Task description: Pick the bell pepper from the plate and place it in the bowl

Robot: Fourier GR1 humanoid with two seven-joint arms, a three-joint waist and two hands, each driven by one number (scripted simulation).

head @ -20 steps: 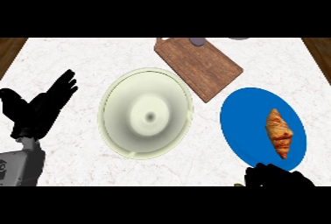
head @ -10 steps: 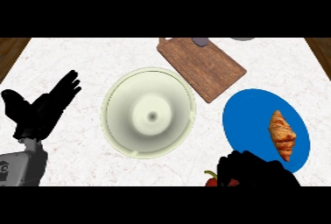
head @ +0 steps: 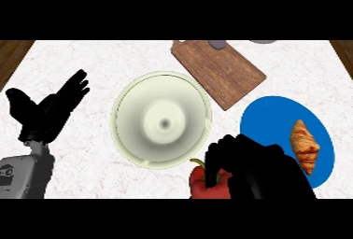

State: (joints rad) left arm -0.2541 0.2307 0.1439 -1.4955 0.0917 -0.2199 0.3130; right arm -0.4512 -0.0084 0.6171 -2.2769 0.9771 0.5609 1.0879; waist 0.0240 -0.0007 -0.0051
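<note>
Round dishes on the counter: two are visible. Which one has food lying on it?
The blue plate at the right: a croissant lies on it. The pale bowl holds nothing.

The bowl (head: 164,123) sits at the middle of the counter (head: 96,60). Right of the bowl lies the plate (head: 272,112), with 1 croissant (head: 305,144) on its right half. Behind the bowl and to its right lies the cutting board (head: 219,72), its near corner close to the plate's rim. The bell pepper (head: 207,184) is just in front of the bowl's near right rim, in the right hand (head: 258,170), which overlaps the plate's near left part. The left hand (head: 48,112) rests left of the bowl, apart from it.
</note>
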